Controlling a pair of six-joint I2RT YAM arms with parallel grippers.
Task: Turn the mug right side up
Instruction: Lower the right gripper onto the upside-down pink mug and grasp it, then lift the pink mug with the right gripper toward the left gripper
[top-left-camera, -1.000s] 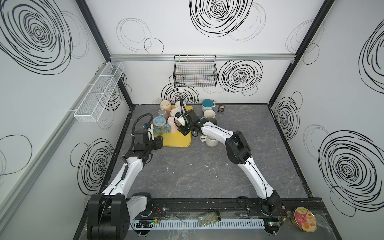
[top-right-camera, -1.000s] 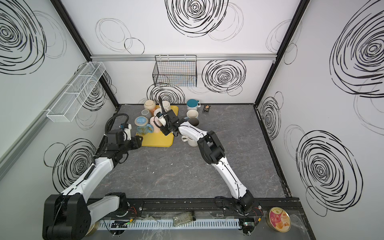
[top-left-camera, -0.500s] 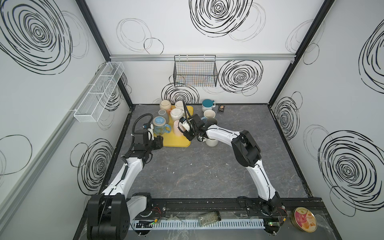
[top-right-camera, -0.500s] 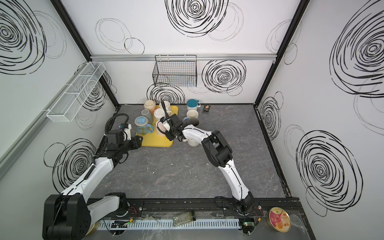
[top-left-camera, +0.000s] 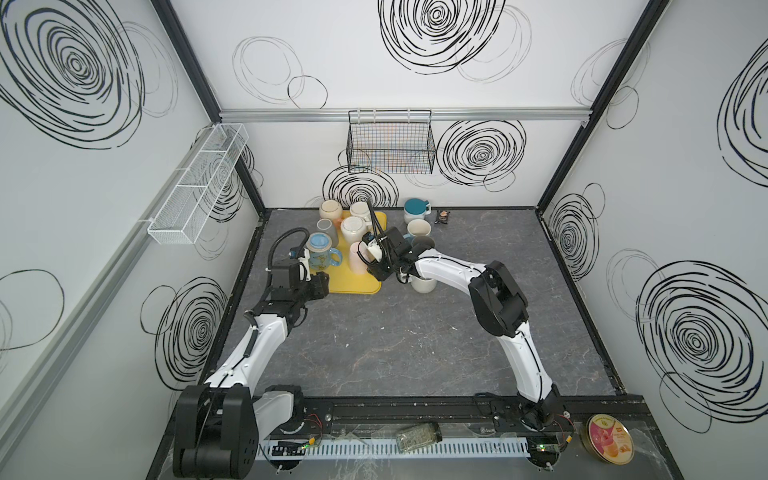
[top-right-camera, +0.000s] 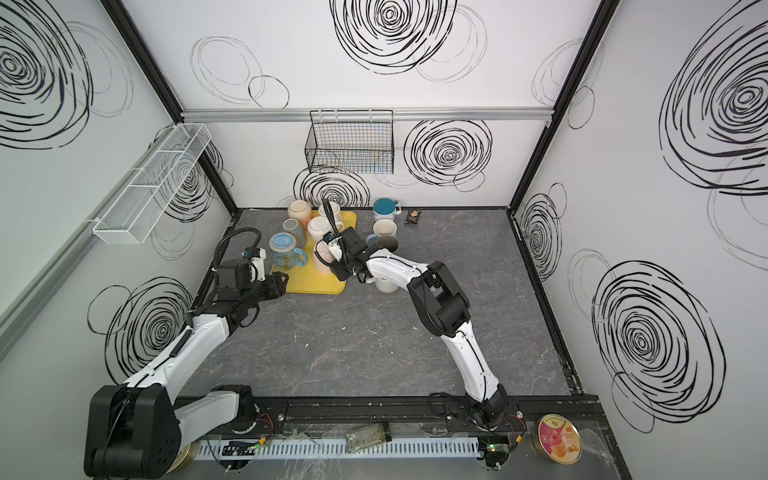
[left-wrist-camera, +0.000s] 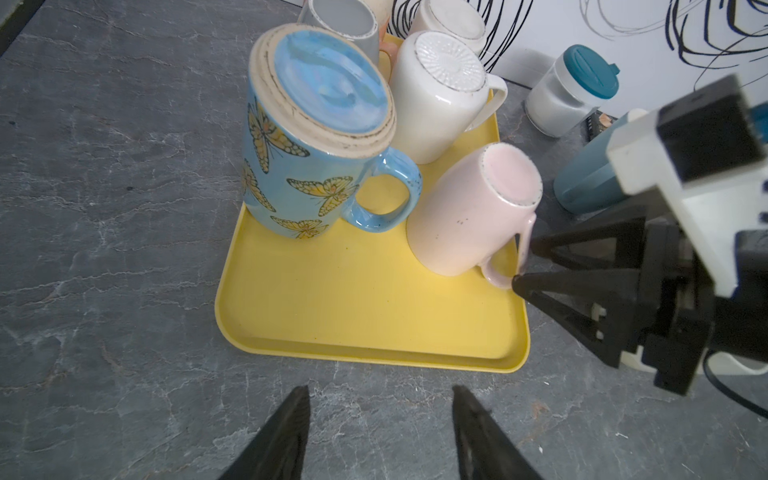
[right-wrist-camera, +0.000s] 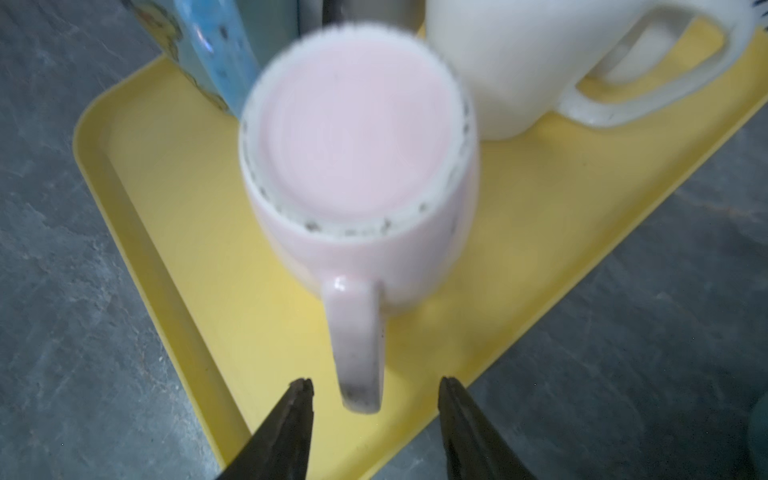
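Pink ceramic mug (top-left-camera: 355, 259), inverted; right gripper (right-wrist-camera: 374, 386) at its 3 o'clock, jaws spread astride the handle (right-wrist-camera: 357, 340). Close squarely before rotating; left gripper (left-wrist-camera: 380, 395) likewise spread.

Bare tray (left-wrist-camera: 353, 324) front; butterfly mug (left-wrist-camera: 299, 166), white mug (left-wrist-camera: 432, 108) just beside pink mug (left-wrist-camera: 465, 220)

The grey marbled tabletop (top-left-camera: 395, 345) is loaded with a yellow tray (top-left-camera: 353, 286), a teal-lidded cup (top-left-camera: 415, 209), a cream mug (top-left-camera: 418, 229), a white mug (top-left-camera: 424, 285) and what's probably a snack packet (top-left-camera: 443, 216).
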